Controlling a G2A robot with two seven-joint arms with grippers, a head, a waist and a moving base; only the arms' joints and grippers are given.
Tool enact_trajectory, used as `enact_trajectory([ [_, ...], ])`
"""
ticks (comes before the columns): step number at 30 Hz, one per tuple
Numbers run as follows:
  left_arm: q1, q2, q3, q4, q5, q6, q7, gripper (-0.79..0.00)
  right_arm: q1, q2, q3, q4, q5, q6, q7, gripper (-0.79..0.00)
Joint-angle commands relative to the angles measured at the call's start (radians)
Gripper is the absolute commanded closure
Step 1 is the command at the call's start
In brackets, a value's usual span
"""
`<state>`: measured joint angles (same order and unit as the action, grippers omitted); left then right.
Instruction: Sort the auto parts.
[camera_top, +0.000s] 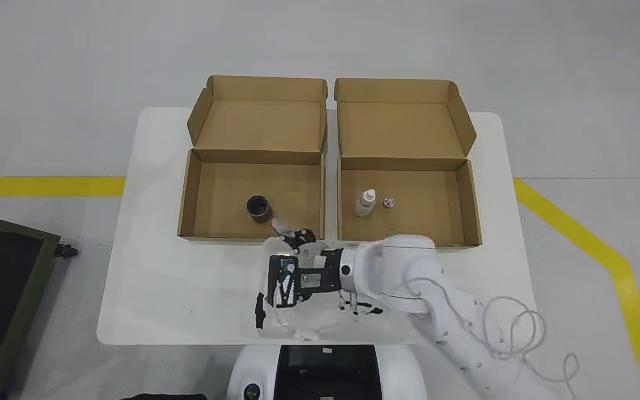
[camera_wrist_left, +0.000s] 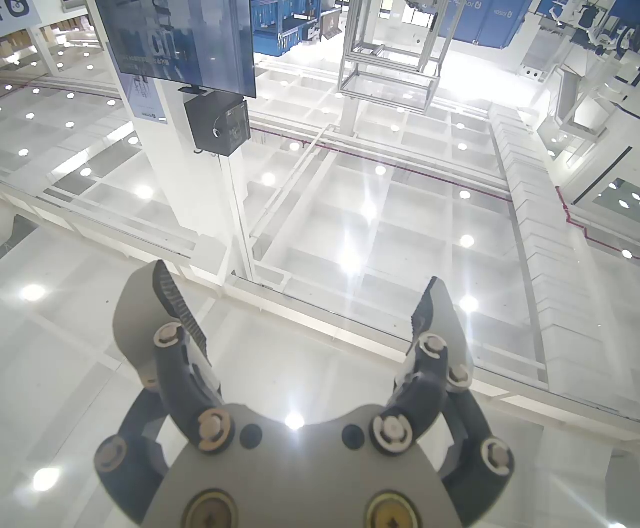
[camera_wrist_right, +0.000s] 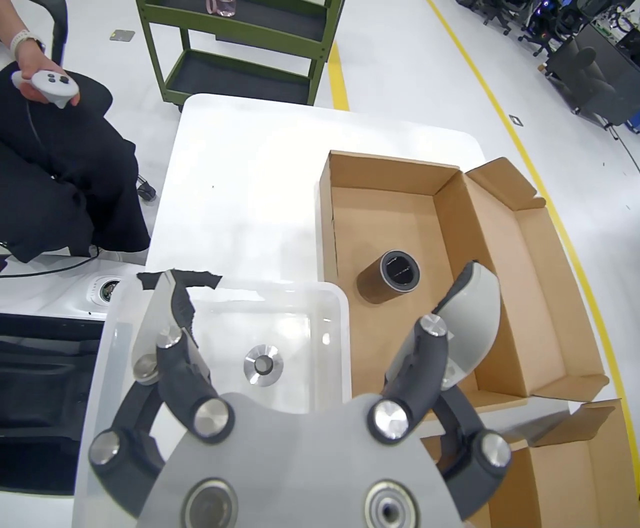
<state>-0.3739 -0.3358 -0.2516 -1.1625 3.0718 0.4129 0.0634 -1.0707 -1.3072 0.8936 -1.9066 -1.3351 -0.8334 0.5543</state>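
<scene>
Cardboard: a dark cylinder (camera_top: 259, 208) is found in one box (camera_top: 187, 200), a white bottle (camera_top: 365, 203) and small part (camera_top: 388, 201) in the other box (camera_top: 470, 200). One metal disc (camera_wrist_right: 263, 365) is left in the clear bin (camera_wrist_right: 280, 292) below the released right hand (camera_wrist_right: 322, 280); the left hand (camera_wrist_left: 297, 277) is likewise released.

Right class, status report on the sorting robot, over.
Left gripper open, empty. Right gripper open above clear bin. Silver disc inside it. No obstruction seen.
</scene>
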Motion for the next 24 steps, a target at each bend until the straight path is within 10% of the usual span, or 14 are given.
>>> enact_trajectory([
  [1, 0.000, 0.000, 0.000, 0.000, 0.000, 0.000, 0.000, -0.785, -0.022, 0.006, 0.008, 0.001, -0.022, -0.010, -0.022, -0.785],
  [24, 0.000, 0.000, 0.000, 0.000, 0.000, 0.000, 0.000, -0.785, -0.093, 0.042, -0.021, 0.148, -0.302, -0.011, -0.243, -0.763],
])
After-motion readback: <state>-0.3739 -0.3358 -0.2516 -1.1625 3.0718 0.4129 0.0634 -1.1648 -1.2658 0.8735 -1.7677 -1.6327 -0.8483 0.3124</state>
